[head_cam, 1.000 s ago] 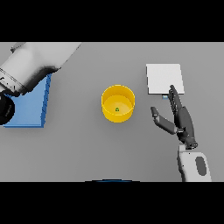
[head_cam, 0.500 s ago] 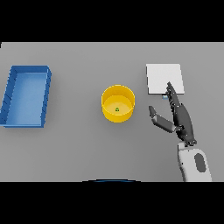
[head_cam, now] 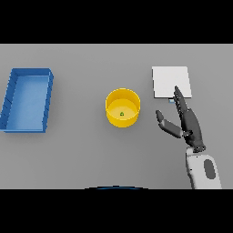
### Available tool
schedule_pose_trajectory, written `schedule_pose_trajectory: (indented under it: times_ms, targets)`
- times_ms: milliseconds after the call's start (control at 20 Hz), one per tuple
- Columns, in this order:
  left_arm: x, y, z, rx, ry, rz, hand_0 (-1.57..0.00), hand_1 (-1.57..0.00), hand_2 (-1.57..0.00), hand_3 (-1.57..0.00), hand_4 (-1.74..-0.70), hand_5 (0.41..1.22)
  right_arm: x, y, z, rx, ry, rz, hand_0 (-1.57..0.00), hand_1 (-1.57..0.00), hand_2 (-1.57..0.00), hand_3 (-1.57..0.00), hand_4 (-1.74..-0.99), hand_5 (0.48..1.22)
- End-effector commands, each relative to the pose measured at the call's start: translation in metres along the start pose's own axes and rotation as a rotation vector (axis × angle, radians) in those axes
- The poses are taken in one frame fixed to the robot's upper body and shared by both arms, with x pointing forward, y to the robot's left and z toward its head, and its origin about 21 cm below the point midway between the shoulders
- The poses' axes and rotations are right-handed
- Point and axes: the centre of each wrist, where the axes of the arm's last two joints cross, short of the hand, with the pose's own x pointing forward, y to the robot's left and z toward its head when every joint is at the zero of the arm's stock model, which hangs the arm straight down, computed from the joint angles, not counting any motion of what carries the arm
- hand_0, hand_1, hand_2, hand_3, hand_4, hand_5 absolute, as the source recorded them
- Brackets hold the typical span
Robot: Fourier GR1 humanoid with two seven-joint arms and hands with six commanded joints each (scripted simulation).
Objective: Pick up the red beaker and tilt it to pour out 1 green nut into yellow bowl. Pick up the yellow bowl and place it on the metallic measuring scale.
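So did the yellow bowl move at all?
No. The bowl sits in the same spot as before, between the blue tray and the scale, with the green nut inside.

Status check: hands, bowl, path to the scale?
Right hand open, right of yellow bowl; left hand out of view. Green nut in bowl. Scale bare, path clear.

Grey table [head_cam: 82, 159]. Far left: blue tray [head_cam: 27, 100]. Centre: yellow bowl [head_cam: 123, 107] containing one green nut [head_cam: 122, 113]. Far right: pale metallic measuring scale [head_cam: 170, 82], plain. Near right: dark right hand [head_cam: 186, 123] on a white and grey arm [head_cam: 204, 170].
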Motion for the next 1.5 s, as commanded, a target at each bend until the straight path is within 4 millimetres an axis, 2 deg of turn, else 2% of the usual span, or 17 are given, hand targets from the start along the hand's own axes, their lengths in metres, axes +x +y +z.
schedule_pose_trajectory:
  times_ms: [0,100,250,450,550,650,700,800,850,950,1000,1050,1100,1200,1300,1450]
  targets:
    - [-0.008,-0.007,-0.001,-0.007,0.023,0.038,-1.57,-1.57,-1.57,-1.42,-1.74,1.221,-0.002,0.001,0.001,0.007,0.006,-0.002,0.00,0.00,0.00,0.00,-1.307,0.677]
    - [-0.030,-0.023,-0.003,-0.026,0.076,0.107,-1.57,-1.57,-1.57,-1.47,-1.74,1.221,-0.003,0.002,0.001,0.013,-0.001,0.006,0.00,0.00,0.00,0.00,-1.306,0.688]
    - [-0.052,-0.036,0.000,-0.020,0.125,0.138,-1.57,-1.57,-1.57,-1.52,-1.74,1.221,-0.004,0.002,0.000,0.012,-0.008,0.009,0.00,0.00,0.00,0.00,-1.304,0.707]
    - [-0.076,-0.051,0.014,-0.009,0.121,0.162,-1.57,-1.57,-1.57,-1.39,-1.74,1.221,0.000,0.002,0.004,0.012,-0.017,0.020,0.00,0.00,0.00,0.00,-1.315,0.722]
    - [-0.076,-0.056,0.024,-0.007,0.126,0.182,-1.57,-1.57,-1.57,-1.34,-1.74,1.221,-0.001,0.000,0.006,0.010,0.000,0.028,0.00,0.00,0.00,0.00,-1.327,0.724]
    - [-0.078,-0.058,0.033,0.004,0.134,0.204,-1.57,-1.57,-1.57,-1.32,-1.74,1.146,0.000,0.002,0.006,0.013,-0.009,0.018,0.00,0.00,0.00,0.00,-1.335,0.725]
    - [-0.082,-0.063,0.038,-0.010,0.134,0.208,-1.57,-1.57,-1.57,-1.37,-1.68,1.106,-0.003,0.002,0.008,0.012,-0.003,0.022,0.00,0.00,0.00,0.00,-1.336,0.727]
    - [-0.085,-0.067,0.050,-0.035,0.121,0.215,-1.57,-1.57,-1.57,-1.44,-1.59,0.962,-0.002,0.002,0.003,0.009,0.002,0.032,0.00,0.00,0.00,0.00,-1.326,0.728]
    - [-0.087,-0.072,0.053,-0.046,0.122,0.217,-1.57,-1.57,-1.57,-1.27,-1.50,0.896,-0.002,0.003,-0.001,0.010,0.000,0.031,0.00,0.00,0.00,0.00,-1.326,0.730]
    - [-0.090,-0.075,0.060,-0.090,0.114,0.202,-1.57,-1.57,-1.57,-0.93,-1.25,0.810,-0.002,0.001,0.003,0.012,-0.010,0.031,0.00,0.00,0.00,0.00,-1.327,0.730]
    - [-0.090,-0.069,0.063,-0.115,0.084,0.219,-1.57,-1.52,-1.41,-0.85,-1.13,0.779,-0.001,0.002,0.001,0.013,-0.011,0.035,0.00,0.00,0.00,0.00,-1.325,0.731]
    - [-0.090,-0.067,0.066,-0.158,0.066,0.242,-1.44,-1.29,-1.16,-0.71,-1.05,0.757,-0.001,0.005,0.002,0.006,-0.012,0.039,0.00,0.00,0.00,0.00,-1.320,0.731]
    - [-0.091,-0.065,0.069,-0.188,0.065,0.249,-1.23,-1.04,-0.93,-0.58,-0.97,0.735,-0.003,0.001,0.002,0.001,-0.002,0.036,0.00,0.00,0.00,0.00,-1.320,0.729]
    - [-0.091,-0.064,0.072,-0.233,0.030,0.241,-0.79,-0.66,-0.60,-0.37,-0.88,0.701,-0.002,-0.001,0.002,-0.003,-0.006,0.031,0.00,0.00,0.00,0.00,-1.320,0.726]
    - [-0.089,-0.063,0.073,-0.255,0.021,0.211,-0.50,-0.42,-0.38,-0.24,-0.83,0.678,-0.002,-0.003,0.002,-0.004,-0.008,0.036,0.00,0.00,0.00,0.00,-1.318,0.725]
    - [-0.085,-0.063,0.075,-0.275,0.046,0.134,-0.26,-0.22,-0.20,-0.12,-0.78,0.653,-0.005,-0.003,0.006,0.012,-0.016,0.038,0.00,0.00,0.00,0.00,-1.310,0.721]
